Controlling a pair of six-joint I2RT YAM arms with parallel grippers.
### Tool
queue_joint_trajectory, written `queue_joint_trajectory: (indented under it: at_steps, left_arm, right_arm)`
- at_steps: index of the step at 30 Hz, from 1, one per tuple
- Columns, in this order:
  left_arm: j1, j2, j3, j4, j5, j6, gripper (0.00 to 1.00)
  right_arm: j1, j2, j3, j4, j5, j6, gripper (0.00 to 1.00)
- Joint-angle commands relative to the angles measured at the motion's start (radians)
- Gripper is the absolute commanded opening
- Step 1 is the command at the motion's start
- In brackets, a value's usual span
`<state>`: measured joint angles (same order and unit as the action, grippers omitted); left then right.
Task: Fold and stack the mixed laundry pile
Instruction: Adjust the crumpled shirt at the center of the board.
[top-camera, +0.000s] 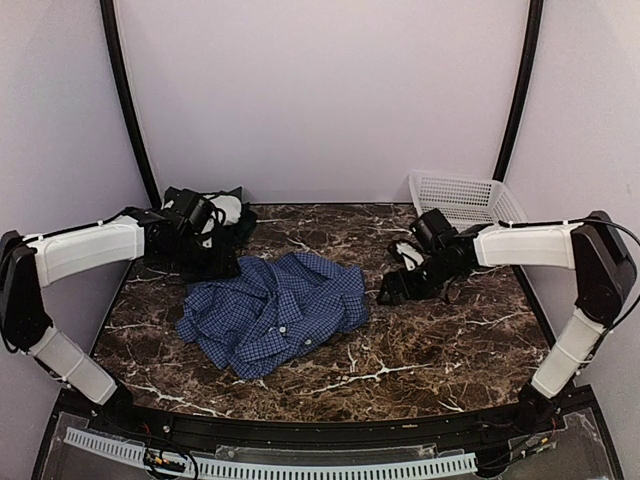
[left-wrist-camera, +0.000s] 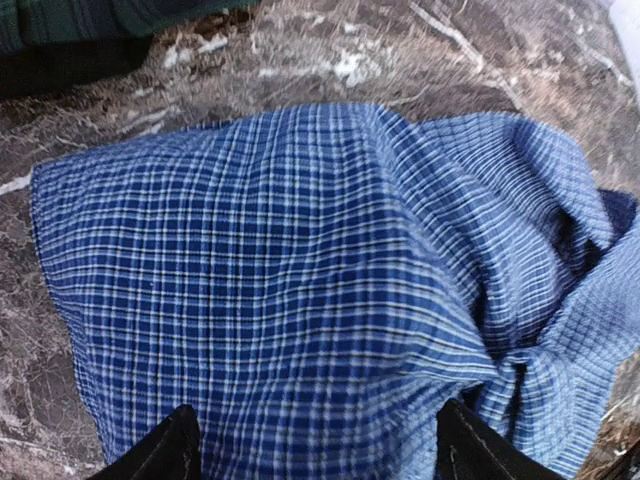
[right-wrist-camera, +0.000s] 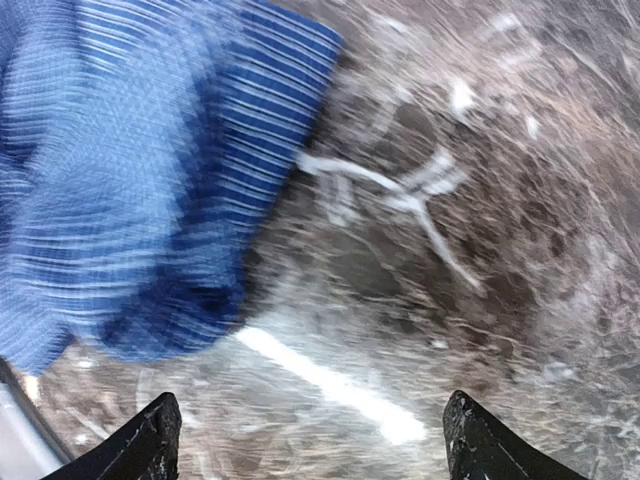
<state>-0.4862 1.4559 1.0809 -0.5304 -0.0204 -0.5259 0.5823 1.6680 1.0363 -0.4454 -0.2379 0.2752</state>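
So, blue check shirt (top-camera: 275, 310): lying in a crumpled heap around mid-counter, a bit toward the left side. Nothing on it looks folded, and I can't really pick out the collar or sleeves.
Why there: my guess is it's on the open marble so it can be spread flat first. Both arms can get at it from either side there.
Shirt look: small blue-and-white check, thin woven fabric that probably slides and creases easily. One broad panel lies fairly smooth in the left wrist view, and to the right of it the cloth bunches into deep folds.
Rest of the pile (top-camera: 228, 212): dark green and white stuff folded and stacked in the far-left corner under the left arm, just beside the shirt's far edge. A bit of dark green plaid (left-wrist-camera: 60, 20) shows there too.
Left gripper (left-wrist-camera: 315, 455): fingers spread wide, low over the smooth panel with the cloth under it, nothing pinched.
Right gripper (right-wrist-camera: 310, 440): also spread and holding nothing, over bare counter (top-camera: 440, 340) just beside the shirt's right edge. That view is pretty blurry.
Basket (top-camera: 465, 195): white lattice one, far-right corner, well apart from the clothes.
Progress: partly done I'd say, a folded stack already in the far-left corner.
Next move: probably finding two corners or the shoulders to pull it flat.
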Motion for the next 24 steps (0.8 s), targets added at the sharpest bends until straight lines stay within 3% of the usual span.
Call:
queue_joint_trajectory:
  at_steps: [1, 5, 7, 13, 15, 20, 22, 24]
  left_arm:
    - [0.005, 0.059, -0.019, -0.005, 0.01, 0.049, 0.78]
    - [-0.016, 0.064, -0.102, 0.032, 0.122, 0.062, 0.48]
    - [-0.083, 0.063, -0.123, 0.032, 0.14, 0.061, 0.31]
    - [-0.193, 0.044, -0.211, 0.121, 0.29, 0.023, 0.04]
    - [-0.245, 0.024, -0.223, 0.14, 0.332, 0.028, 0.0]
    - [-0.342, -0.014, -0.24, 0.171, 0.422, 0.026, 0.0]
    - [-0.355, -0.036, -0.257, 0.2, 0.479, 0.024, 0.03]
    - [-0.356, -0.062, -0.255, 0.187, 0.407, 0.034, 0.16]
  right_arm:
    - [0.027, -0.046, 0.05, 0.115, -0.17, 0.087, 0.89]
    - [0.081, 0.023, 0.134, 0.107, -0.162, 0.098, 0.89]
    - [0.087, 0.082, 0.174, 0.109, -0.151, 0.101, 0.88]
    - [0.083, 0.241, 0.268, 0.099, -0.097, 0.069, 0.76]
    - [0.071, 0.268, 0.297, 0.088, -0.079, 0.055, 0.63]
    - [-0.009, 0.267, 0.353, 0.06, -0.016, 0.002, 0.0]
    - [-0.043, 0.257, 0.385, 0.047, -0.012, -0.032, 0.0]
    - [-0.057, 0.246, 0.429, 0.034, -0.029, -0.079, 0.0]
